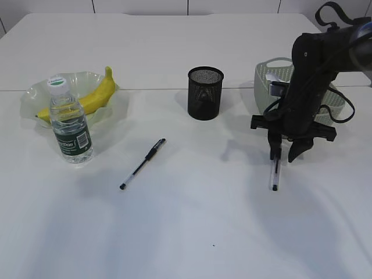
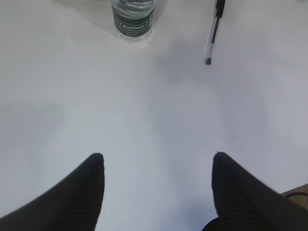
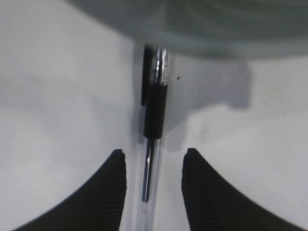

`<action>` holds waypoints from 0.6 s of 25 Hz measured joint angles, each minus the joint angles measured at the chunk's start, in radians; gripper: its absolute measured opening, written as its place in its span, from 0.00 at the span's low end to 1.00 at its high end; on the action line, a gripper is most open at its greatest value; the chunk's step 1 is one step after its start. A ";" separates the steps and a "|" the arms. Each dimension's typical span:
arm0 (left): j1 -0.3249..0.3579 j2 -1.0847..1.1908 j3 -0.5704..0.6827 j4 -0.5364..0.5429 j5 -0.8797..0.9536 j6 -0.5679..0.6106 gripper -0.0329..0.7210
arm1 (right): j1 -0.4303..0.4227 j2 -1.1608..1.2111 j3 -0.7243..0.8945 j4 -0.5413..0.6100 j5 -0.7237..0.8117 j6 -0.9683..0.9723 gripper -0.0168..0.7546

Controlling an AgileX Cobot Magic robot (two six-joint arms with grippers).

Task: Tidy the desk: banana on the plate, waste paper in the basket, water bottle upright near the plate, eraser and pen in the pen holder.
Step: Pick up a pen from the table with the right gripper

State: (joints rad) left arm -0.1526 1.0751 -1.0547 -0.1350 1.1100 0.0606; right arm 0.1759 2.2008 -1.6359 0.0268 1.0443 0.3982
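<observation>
A clear pen with a black grip [image 1: 275, 174] lies on the table in front of the basket [image 1: 264, 78]. My right gripper [image 1: 285, 154] is open and low over it, one finger on each side of the barrel [image 3: 156, 110]; the jaws [image 3: 154, 151] do not touch it. A second pen [image 1: 143, 163] lies left of centre and also shows in the left wrist view [image 2: 214, 31]. My left gripper [image 2: 158, 155] is open and empty over bare table. The banana [image 1: 93, 99] lies on the plate [image 1: 35, 96]. The water bottle [image 1: 70, 125] stands upright beside it. No eraser is visible.
The black mesh pen holder [image 1: 205, 93] stands at the middle back. The basket's rim [image 3: 216, 24] is just beyond the right gripper, and something white [image 1: 278, 74] shows inside it. The bottle's base [image 2: 132, 19] is ahead of the left gripper.
</observation>
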 joint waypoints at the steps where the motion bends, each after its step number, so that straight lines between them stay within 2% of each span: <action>1: 0.000 0.000 0.000 0.000 0.000 0.000 0.71 | 0.000 0.002 0.000 0.006 0.000 -0.002 0.40; 15: 0.000 0.000 0.000 0.000 0.000 0.000 0.71 | 0.000 0.027 0.012 0.026 -0.032 -0.008 0.36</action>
State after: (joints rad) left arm -0.1526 1.0751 -1.0547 -0.1350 1.1100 0.0606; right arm 0.1759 2.2282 -1.6240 0.0526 1.0121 0.3905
